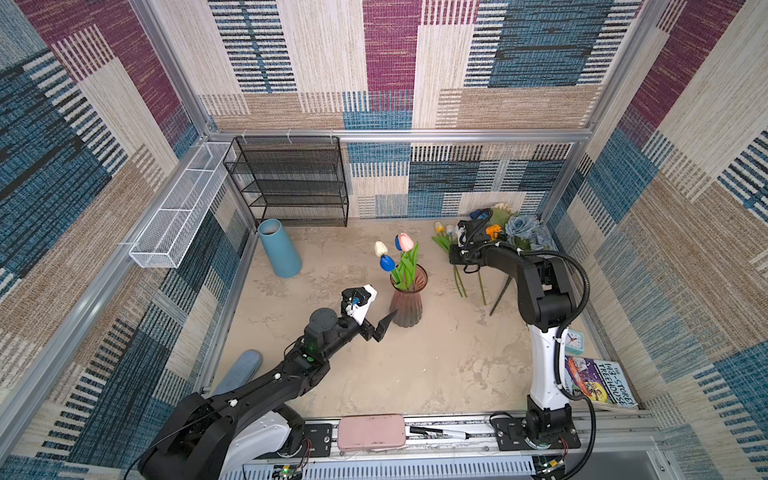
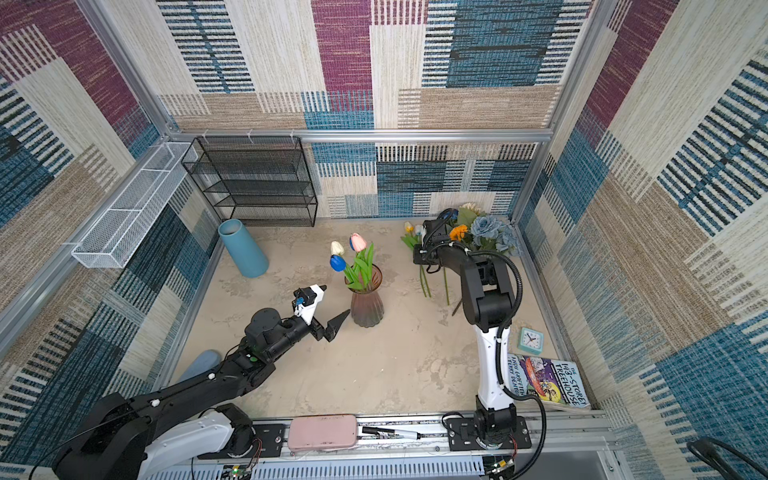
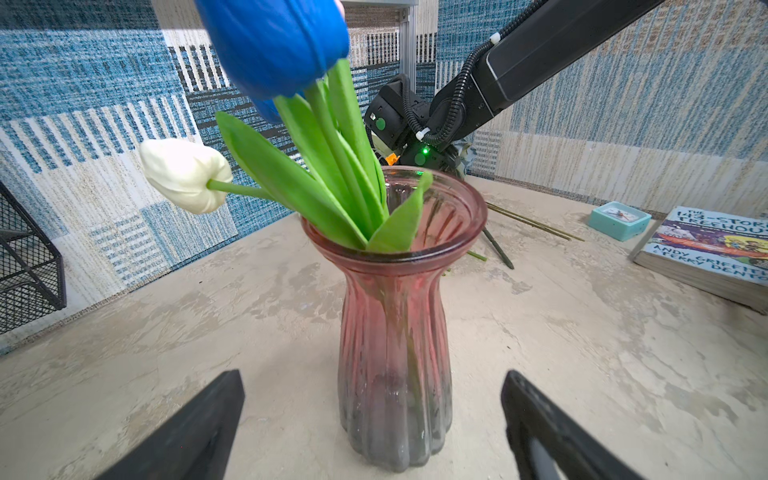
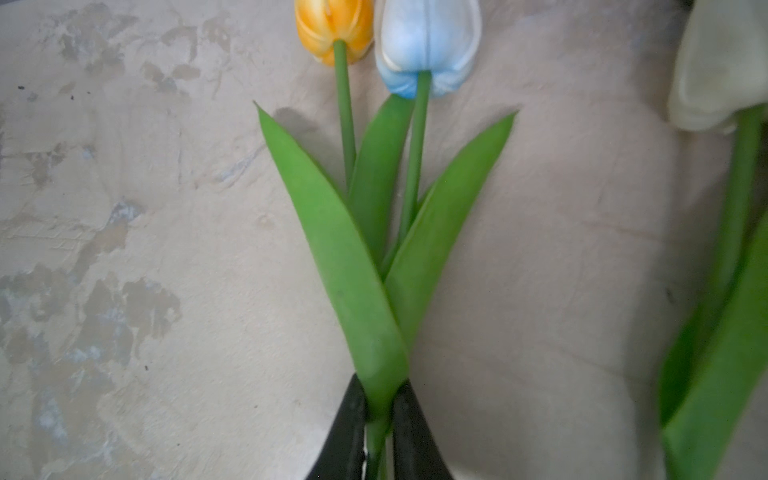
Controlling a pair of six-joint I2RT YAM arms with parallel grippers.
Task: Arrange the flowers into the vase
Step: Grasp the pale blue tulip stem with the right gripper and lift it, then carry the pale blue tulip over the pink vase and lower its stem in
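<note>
As right tool (image 4: 380, 395) pinches two tulips (image 4: 353, 270), left tool (image 3: 372, 376) spread, carrying them to the vase (image 3: 395, 332) seems next.

Headcount, kind by kind

Two vases: one pink glass vase (image 1: 409, 305) mid-frame, one blue vase (image 1: 279, 249) to its upper left. Three tulip heads clearly in the pink one: white tulip (image 1: 380, 248), blue tulip (image 1: 387, 262), pink tulip (image 1: 406, 242); a blue sliver behind the pink might be a fourth, can't tell. Right of centre: one tulip pair (image 4: 365, 291) (yellow plus pale blue), one cream bloom (image 4: 719, 62), one orange sunflower (image 2: 458, 231), one cream sunflower (image 2: 469, 206), one dusty-blue rose bunch (image 2: 484, 227). Singles: black mesh shelf (image 1: 286, 178), white wire basket (image 1: 178, 208), clock (image 2: 532, 340), book (image 2: 548, 380), pink case (image 1: 371, 432), marker (image 1: 440, 433)
</note>
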